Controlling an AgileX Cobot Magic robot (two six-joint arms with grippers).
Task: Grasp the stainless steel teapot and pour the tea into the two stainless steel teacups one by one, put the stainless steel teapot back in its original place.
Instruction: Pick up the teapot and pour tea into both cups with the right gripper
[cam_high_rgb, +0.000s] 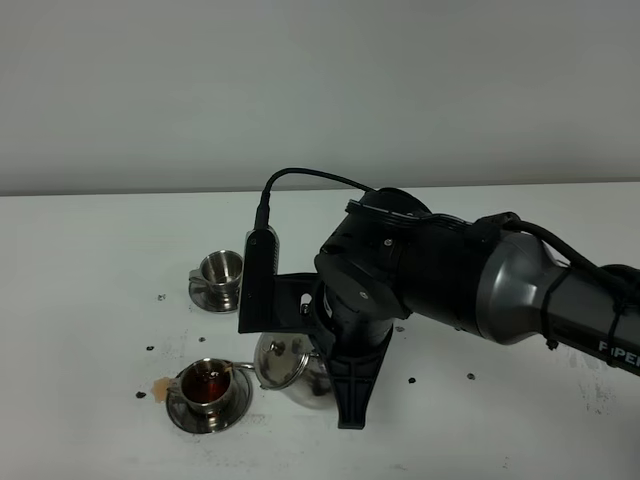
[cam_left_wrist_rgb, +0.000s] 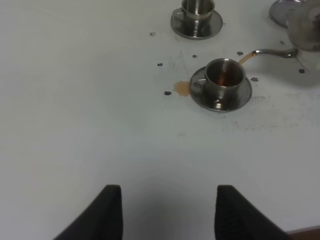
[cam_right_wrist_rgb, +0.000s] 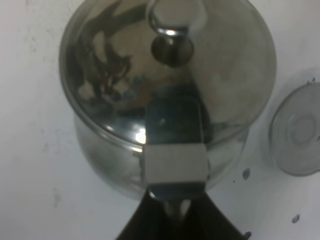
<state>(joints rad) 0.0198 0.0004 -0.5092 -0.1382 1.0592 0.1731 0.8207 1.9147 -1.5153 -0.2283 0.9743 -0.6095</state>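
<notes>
My right gripper (cam_high_rgb: 328, 362) is shut on the loop handle of the stainless steel teapot (cam_high_rgb: 286, 362) and holds it tilted, spout toward the near teacup (cam_high_rgb: 208, 385). In the left wrist view a thin stream of tea (cam_left_wrist_rgb: 245, 59) runs from the spout (cam_left_wrist_rgb: 272, 51) into this cup (cam_left_wrist_rgb: 225, 77), which holds brown tea. The far teacup (cam_high_rgb: 220, 270) stands on its saucer (cam_left_wrist_rgb: 197, 27). The right wrist view shows the lid (cam_right_wrist_rgb: 170, 65), the handle (cam_right_wrist_rgb: 175, 165) in my gripper (cam_right_wrist_rgb: 172, 212), and the bare saucer (cam_right_wrist_rgb: 295, 135) beside the pot. My left gripper (cam_left_wrist_rgb: 170, 210) is open and empty, well short of the cups.
A small brown tea spill (cam_left_wrist_rgb: 181, 88) lies on the white table beside the near cup's saucer (cam_left_wrist_rgb: 220, 100). Small dark specks (cam_left_wrist_rgb: 160, 64) dot the table around the cups. The right arm (cam_high_rgb: 480, 280) reaches across from the right and hides the bare saucer in the high view.
</notes>
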